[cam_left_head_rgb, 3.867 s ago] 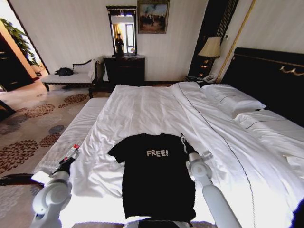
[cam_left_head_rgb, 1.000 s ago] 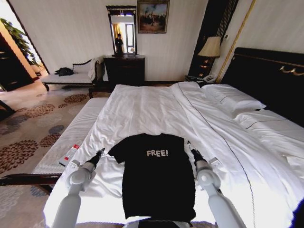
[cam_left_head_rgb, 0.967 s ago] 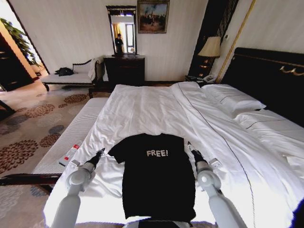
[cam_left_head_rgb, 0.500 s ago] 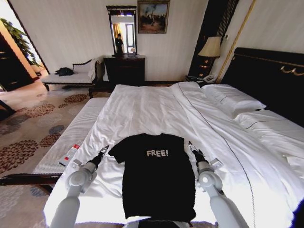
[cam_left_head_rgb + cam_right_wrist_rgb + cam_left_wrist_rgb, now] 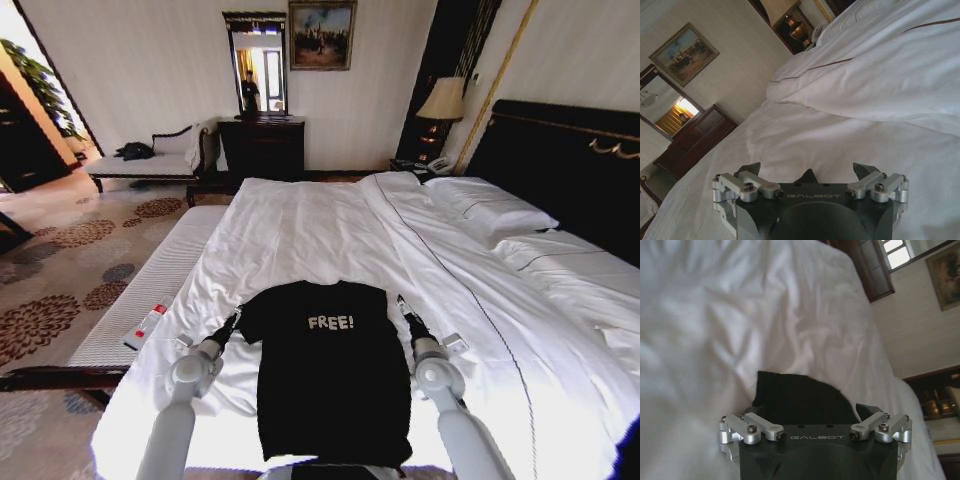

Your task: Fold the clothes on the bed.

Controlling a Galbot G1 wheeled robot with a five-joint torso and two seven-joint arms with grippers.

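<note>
Two grippers down at the T-shirt point(image 5: 333, 365), one per side. Shirt is black, "FREE!" lettering up, lying flat on the near part of the bed point(image 5: 330, 235), collar pointing away from the robot, hem toward it.

Left gripper point(image 5: 229, 324): at the tip of the shirt's left-side sleeve, just touching its edge in the head view. Left wrist view shows the sleeve point(image 5: 800, 397) as a black patch on the white sheet directly ahead of the gripper point(image 5: 815, 407), between the two dark fingertips. Jaws spread wide, nothing clamped.

Right gripper point(image 5: 407, 312): beside the folded-in right-side sleeve, on the white sheet just at the shirt's edge. Right wrist view shows both fingertips point(image 5: 751, 168) well apart, with a small black point of fabric point(image 5: 807, 177) poking up between them at the gripper point(image 5: 807, 172) body. Jaws wide, can't tell if the cloth is touching a finger; not pinched.

Shirt body looks smooth, right-side sleeve already folded in.

Other stuff: a small white-and-red object point(image 5: 146, 326) lies on the white-cushioned bench point(image 5: 150, 290) at the robot's left of the bed, apart from the shirt. Pillows point(image 5: 495, 212) and dark headboard point(image 5: 570, 165) are on the robot's right. Lamp point(image 5: 444, 100) in the far corner.
</note>
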